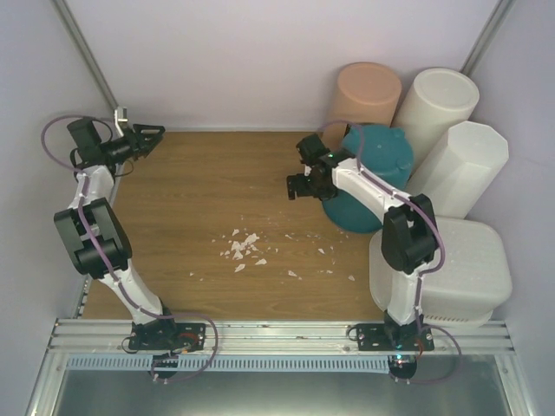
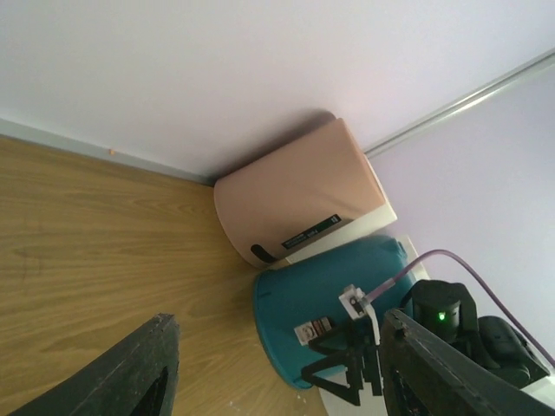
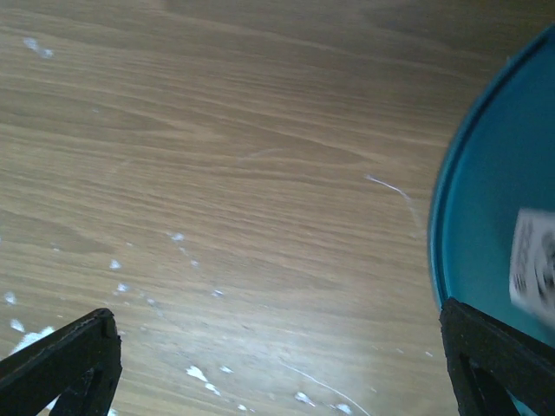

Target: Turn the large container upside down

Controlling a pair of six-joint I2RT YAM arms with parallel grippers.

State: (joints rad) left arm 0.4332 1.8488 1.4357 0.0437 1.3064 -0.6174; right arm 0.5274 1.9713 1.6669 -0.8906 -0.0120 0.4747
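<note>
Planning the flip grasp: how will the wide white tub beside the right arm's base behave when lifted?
The large container looks like white moulded plastic: probably light for its size, walls likely to flex under a pinch. Broad and low, it should slide rather than tip if pushed. Smooth surface may slip.

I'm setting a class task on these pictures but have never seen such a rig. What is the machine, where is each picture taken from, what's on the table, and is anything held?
Two robot arms are bolted at the near edge of a wooden table. One picture looks down from above and behind them. The other two come from a camera on each wrist, with that arm's fingers at the bottom corners. The left tool and right tool are both open and hold nothing. On the right are a teal bin, a peach bin, a round white bin, an octagonal white bin and the large container. White scraps lie mid-table.
</note>
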